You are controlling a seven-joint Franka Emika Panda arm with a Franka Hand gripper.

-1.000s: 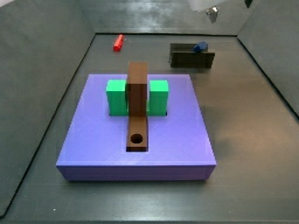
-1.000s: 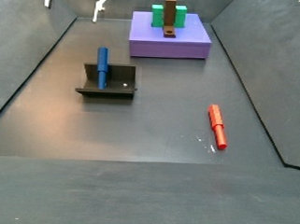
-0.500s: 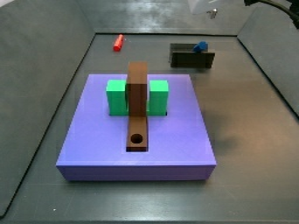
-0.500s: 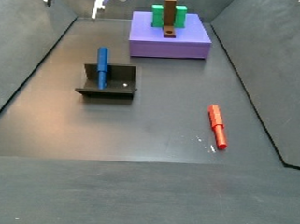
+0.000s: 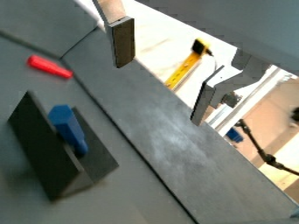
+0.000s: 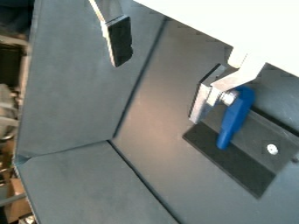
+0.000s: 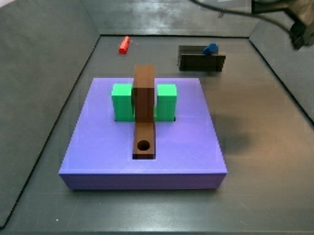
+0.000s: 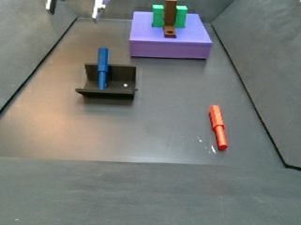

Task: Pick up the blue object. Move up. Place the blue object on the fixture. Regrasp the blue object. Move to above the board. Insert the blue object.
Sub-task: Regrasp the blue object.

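Observation:
The blue peg (image 8: 103, 65) lies on the dark fixture (image 8: 110, 88), on the floor left of the middle. It also shows in both wrist views (image 5: 66, 128) (image 6: 236, 122), lying on the fixture (image 5: 56, 168) (image 6: 253, 159). My gripper (image 8: 76, 1) hangs high above the far left of the floor, well above the fixture. It is open and empty, with nothing between the fingers (image 5: 121, 42) (image 6: 118, 41). The lavender board (image 7: 185, 147) carries two green blocks (image 7: 123, 103) and a brown bar (image 7: 145, 112) with a round hole.
A red peg (image 8: 219, 127) lies loose on the floor, right of the fixture, and shows in a wrist view (image 5: 49, 66). Grey walls enclose the floor on the sides. In a side view the dark arm (image 7: 280, 13) crosses the top right corner.
The arm has swung into the top right corner of a side view, and the gripper has shifted a little. The blue peg has not moved on the fixture.

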